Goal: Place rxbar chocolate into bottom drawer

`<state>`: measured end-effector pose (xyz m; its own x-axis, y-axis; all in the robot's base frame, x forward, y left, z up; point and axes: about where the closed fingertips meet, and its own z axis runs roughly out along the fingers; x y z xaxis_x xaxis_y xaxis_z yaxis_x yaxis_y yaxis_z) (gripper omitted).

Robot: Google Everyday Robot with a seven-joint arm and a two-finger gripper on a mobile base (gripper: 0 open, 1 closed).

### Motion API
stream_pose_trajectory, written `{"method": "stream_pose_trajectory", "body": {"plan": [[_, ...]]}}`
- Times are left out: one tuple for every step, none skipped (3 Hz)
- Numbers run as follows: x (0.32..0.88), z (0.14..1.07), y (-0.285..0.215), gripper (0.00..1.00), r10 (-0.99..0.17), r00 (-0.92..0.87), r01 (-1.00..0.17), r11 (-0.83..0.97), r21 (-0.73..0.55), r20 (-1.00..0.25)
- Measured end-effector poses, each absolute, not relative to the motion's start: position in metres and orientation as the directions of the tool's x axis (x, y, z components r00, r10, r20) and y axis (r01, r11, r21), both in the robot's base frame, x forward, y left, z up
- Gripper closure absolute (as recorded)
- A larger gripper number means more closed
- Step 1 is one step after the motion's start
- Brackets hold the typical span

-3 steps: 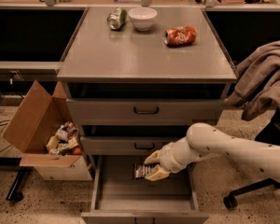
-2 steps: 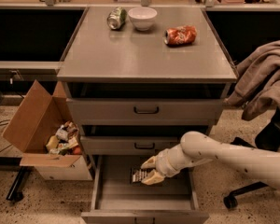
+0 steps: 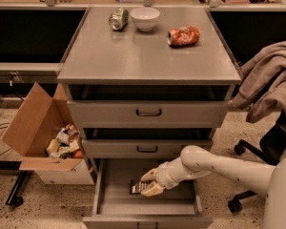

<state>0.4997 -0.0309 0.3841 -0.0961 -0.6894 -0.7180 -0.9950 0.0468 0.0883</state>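
Camera view, and the cabinet (image 3: 148, 56) sits square in the middle with three grey drawers stacked in it. The two shallow drawers, upper (image 3: 190, 113) and middle (image 3: 190, 148), each carry one black handle, so two handles in all. The bottom drawer (image 3: 119, 197) is pulled out wide, its grey floor open to the camera.

One arm (image 3: 224, 168) reaches in from the lower right, pale and angled down to the left. The gripper (image 3: 146, 182) is inside the bottom drawer's opening, in the middle, just under the middle drawer's front. Its two fingers (image 3: 149, 174) are closed onto the rxbar chocolate (image 3: 135, 187), one above it and one below. The single black bar pokes out to the left of the gripper, over the drawer floor; whether it touches that floor, can't tell.

Up on the cabinet top, three things. One green can (image 3: 118, 19) lies on its side at the back, one white bowl (image 3: 145, 18) is just beside it, and one crushed orange can (image 3: 183, 36) lies further right, apart from both.

On the floor at left, one open cardboard box (image 3: 31, 123) holds a jumble of wrappers. At right, one chair (image 3: 260, 151) has a grey garment (image 3: 271, 78) draped over it.
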Motion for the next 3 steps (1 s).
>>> {"method": "stream_pose_trajectory", "body": {"plan": [[0.500, 0.386, -0.031, 1.00, -0.691, -0.092, -0.995, 0.046, 0.084, -0.717], [0.505, 0.367, -0.035, 1.00, -0.698, -0.099, -0.995, 0.057, 0.082, -0.709], [0.512, 0.328, -0.041, 1.00, -0.705, -0.087, -0.996, 0.056, 0.067, -0.704]]}}
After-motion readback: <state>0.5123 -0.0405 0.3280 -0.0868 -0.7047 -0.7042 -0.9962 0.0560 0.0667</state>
